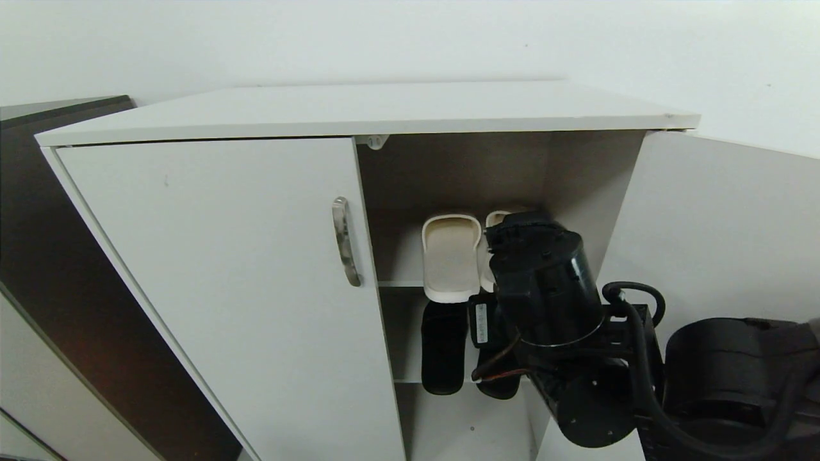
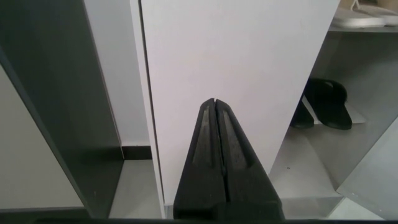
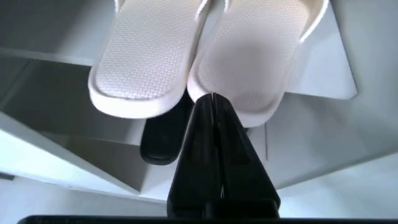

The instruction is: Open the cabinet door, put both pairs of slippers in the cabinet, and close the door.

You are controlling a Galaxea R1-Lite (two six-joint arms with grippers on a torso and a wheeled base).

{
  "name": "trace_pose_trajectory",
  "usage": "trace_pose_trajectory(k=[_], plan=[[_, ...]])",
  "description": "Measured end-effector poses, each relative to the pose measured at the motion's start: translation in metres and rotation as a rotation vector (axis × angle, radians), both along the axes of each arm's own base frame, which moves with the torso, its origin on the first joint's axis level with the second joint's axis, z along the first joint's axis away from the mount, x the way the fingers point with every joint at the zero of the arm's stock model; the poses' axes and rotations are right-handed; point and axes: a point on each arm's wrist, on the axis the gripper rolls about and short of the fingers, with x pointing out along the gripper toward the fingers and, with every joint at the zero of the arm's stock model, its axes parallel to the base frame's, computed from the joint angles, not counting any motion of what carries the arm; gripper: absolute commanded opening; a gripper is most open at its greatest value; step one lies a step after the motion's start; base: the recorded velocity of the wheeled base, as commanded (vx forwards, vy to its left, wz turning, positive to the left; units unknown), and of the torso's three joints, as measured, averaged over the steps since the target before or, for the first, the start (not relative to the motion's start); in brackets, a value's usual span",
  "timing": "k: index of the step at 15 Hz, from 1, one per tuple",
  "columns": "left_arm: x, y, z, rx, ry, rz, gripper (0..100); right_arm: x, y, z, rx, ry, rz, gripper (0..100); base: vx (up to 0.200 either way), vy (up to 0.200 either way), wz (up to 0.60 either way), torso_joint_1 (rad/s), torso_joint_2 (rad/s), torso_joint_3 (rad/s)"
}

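Note:
The white cabinet (image 1: 359, 112) has its left door (image 1: 211, 275) closed, with a metal handle (image 1: 346, 242), and its right door (image 1: 724, 224) swung open. A white pair of slippers (image 1: 451, 256) lies on the upper shelf, heels hanging over the shelf edge. A black pair (image 1: 443, 346) lies on the shelf below. My right gripper (image 3: 213, 99) is nearly shut, its tip at the white slippers' (image 3: 146, 56) heels, above a black slipper (image 3: 163, 140). My left gripper (image 2: 214, 102) is shut and empty, low down facing the closed left door (image 2: 236, 56); the black slippers (image 2: 329, 102) lie off to its side.
A dark panel (image 1: 64, 256) stands against the cabinet's left side. The white wall (image 1: 410, 38) rises behind. My right arm (image 1: 544, 282) fills the right part of the cabinet opening and hides part of both pairs. The bottom compartment (image 1: 461, 422) holds nothing.

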Motion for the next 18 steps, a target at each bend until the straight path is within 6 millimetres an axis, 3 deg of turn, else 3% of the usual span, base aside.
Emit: trace_pose_trajectory(k=[18], plan=[[0.0,0.0,0.0,0.0,0.0,-0.001,0,-0.008,-0.005,-0.018,-0.063,0.007,0.039,0,-0.2,0.0,0.0,0.003,0.0,0.002]])
